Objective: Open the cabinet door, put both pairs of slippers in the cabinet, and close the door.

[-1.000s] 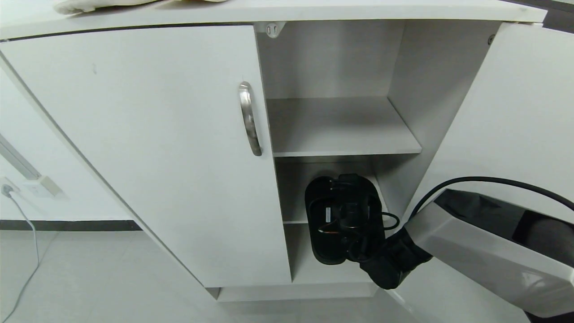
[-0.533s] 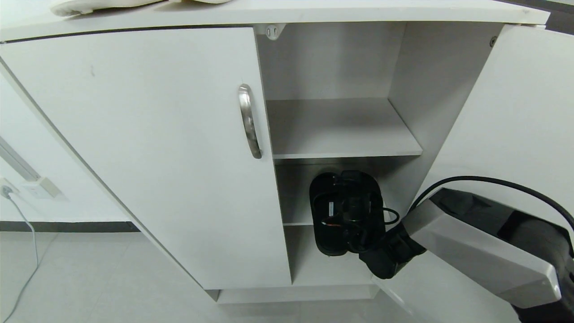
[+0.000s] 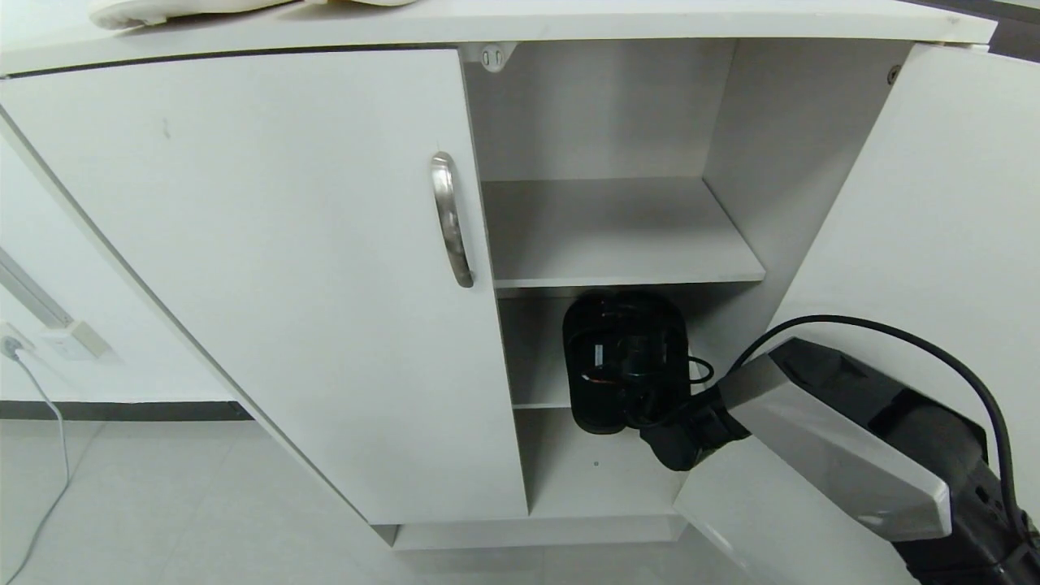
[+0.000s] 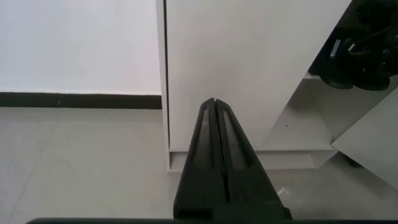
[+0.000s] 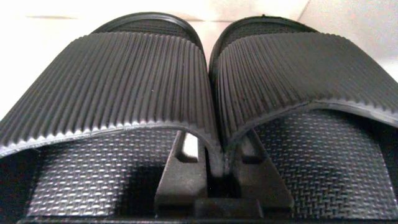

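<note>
A pair of black slippers (image 3: 624, 357) hangs inside the white cabinet, below the upper shelf (image 3: 617, 236) and level with the lower shelf's front edge (image 3: 536, 404). My right gripper (image 5: 214, 165) is shut on the black slippers (image 5: 124, 81), pinching the inner edges of both ribbed straps together. A second, cream pair of slippers (image 3: 162, 10) lies on the cabinet top. The right door (image 3: 934, 203) stands open. The left door (image 3: 284, 268) is closed. My left gripper (image 4: 215, 109) is shut on nothing, low over the floor and facing the cabinet's base, with the black slippers (image 4: 357, 62) off to one side.
The closed left door carries a metal handle (image 3: 451, 219). The cabinet's bottom compartment (image 3: 593, 479) is bare. A wall socket with a cable (image 3: 16, 345) sits low on the wall at the left. Light floor tiles (image 4: 81, 162) lie in front of the cabinet.
My right arm has pushed the black slippers deeper into the cabinet, up under the upper shelf. The head view shifted slightly early on. The left arm shows no change.
</note>
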{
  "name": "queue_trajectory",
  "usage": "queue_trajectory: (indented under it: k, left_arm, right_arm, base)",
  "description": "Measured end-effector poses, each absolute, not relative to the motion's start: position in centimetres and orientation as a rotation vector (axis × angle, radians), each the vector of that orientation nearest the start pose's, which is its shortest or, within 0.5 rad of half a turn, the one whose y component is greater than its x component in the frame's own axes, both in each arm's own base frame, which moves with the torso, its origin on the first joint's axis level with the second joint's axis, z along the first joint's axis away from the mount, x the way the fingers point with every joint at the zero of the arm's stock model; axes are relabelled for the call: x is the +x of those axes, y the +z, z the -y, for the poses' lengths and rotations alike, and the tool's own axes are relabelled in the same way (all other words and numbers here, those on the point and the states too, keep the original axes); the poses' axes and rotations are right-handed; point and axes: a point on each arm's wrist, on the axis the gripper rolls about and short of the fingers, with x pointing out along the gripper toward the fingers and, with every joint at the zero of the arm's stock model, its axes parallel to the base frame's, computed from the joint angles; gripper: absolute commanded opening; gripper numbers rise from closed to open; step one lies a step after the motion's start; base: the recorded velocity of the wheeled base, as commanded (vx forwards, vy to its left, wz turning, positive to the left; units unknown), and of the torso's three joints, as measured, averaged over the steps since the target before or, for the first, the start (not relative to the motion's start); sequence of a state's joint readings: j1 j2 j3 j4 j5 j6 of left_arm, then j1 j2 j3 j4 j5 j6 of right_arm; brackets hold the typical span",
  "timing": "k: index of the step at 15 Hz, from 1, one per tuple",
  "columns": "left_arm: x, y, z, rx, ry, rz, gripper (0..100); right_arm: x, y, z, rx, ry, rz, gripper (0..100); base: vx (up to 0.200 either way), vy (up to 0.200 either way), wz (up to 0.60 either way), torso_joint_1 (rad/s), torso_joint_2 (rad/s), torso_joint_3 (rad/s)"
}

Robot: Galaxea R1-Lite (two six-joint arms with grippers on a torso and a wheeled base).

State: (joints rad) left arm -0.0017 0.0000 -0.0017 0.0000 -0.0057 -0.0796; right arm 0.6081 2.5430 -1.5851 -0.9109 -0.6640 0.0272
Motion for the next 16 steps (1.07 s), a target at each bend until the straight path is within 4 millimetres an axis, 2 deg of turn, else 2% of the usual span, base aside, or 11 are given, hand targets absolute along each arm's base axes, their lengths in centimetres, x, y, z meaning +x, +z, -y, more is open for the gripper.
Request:
queue_trajectory:
  k: [6, 16]
  left_arm:
    - [-2.3, 7.6, 0.0, -0.079, -0.008, 0.001, 0]
    - [-2.3, 7.6, 0.0, -0.080, -0.008, 0.001, 0]
  right_arm:
    - [43.6, 7.4, -28.7, 0.009, -0.019, -0.034, 0]
    - [44.2, 5.8, -29.0, 0.000, -0.010, -0.051, 0]
  base:
    - [0.000, 0.000, 0.00, 0.000, 0.00, 0.000]
    - [0.000, 0.000, 0.00, 0.000, 0.00, 0.000]
